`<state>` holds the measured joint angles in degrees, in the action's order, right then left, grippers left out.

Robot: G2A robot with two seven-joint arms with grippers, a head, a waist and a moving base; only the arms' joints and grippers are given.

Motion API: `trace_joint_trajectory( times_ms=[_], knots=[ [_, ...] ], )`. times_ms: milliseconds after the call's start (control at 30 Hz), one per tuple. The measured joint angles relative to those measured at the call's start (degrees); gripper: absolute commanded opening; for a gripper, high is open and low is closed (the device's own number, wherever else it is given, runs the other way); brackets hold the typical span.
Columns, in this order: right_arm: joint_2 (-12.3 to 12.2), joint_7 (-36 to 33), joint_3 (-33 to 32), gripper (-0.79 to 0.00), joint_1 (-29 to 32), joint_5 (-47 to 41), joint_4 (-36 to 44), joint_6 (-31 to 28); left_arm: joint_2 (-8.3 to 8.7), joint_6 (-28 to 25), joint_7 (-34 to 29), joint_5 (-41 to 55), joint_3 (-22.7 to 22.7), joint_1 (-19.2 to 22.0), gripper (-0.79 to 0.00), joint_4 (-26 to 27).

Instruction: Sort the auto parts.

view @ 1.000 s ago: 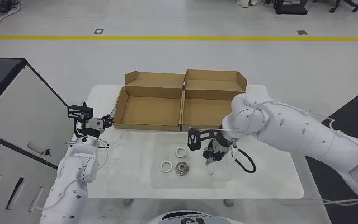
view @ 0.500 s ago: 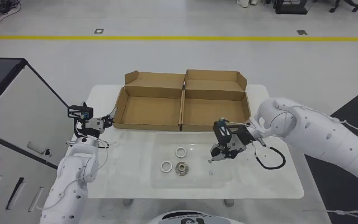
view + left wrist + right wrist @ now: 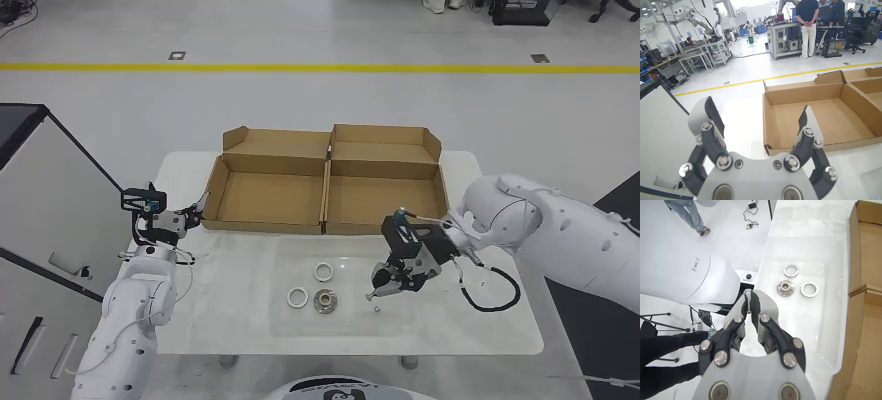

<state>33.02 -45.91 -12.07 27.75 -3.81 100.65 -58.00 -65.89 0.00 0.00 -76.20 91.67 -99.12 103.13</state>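
right pincer pinching a threaded bolt, which lies lengthwise between the pads with its head past the tips, above the clear tray on the worktop; two rings and a flanged hub lie in the tray, apart from the bolt; left pincer spread, empty, beside a cardboard box

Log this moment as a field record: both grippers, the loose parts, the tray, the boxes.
Right gripper: shut on a bolt, over the right half of the tray
Left gripper: open, holding nothing, beside the left cardboard box
Tray: clear, shallow, in front of the boxes
Parts in tray: box-side metal ring, robot-side metal ring, flanged hub, all lying apart
Boxes: left cardboard box and right cardboard box, open, side by side; no parts seen inside
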Motion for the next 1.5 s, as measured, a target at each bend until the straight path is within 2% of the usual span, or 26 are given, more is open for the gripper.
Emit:
trace_joint_trajectory(
  times_ms=[667, 833, 1100, 1333, 1500],
  knots=[
    [0.0, 0.0, 0.0, -0.785, 0.0, 0.0, 0.0, 0.0, 0.00, 0.0, 0.0, 0.0, 0.0, 0.0, 0.000, 0.0],
    [0.3, 4.7, -1.2, -0.785, 1.8, -1.9, 1.0, 0.0, 0.00, 0.0, 0.0, 0.0, 0.0, 0.0, 0.000, 0.0],
    [1.1, 6.7, -4.9, -0.785, 4.7, -13.4, 4.4, 0.0, 0.00, 0.0, 0.0, 0.0, 0.0, 0.0, 0.000, 0.0],
    [2.3, -0.5, -11.8, -0.785, 8.8, -27.0, 3.5, 0.0, 0.00, 0.0, 0.0, 0.0, 0.0, 0.0, 0.000, 0.0],
    [3.0, -0.4, -15.9, -0.785, 11.8, -30.8, 2.9, 0.0, 0.00, 0.0, 0.0, 0.0, 0.0, 0.0, 0.000, 0.0]
  ],
)
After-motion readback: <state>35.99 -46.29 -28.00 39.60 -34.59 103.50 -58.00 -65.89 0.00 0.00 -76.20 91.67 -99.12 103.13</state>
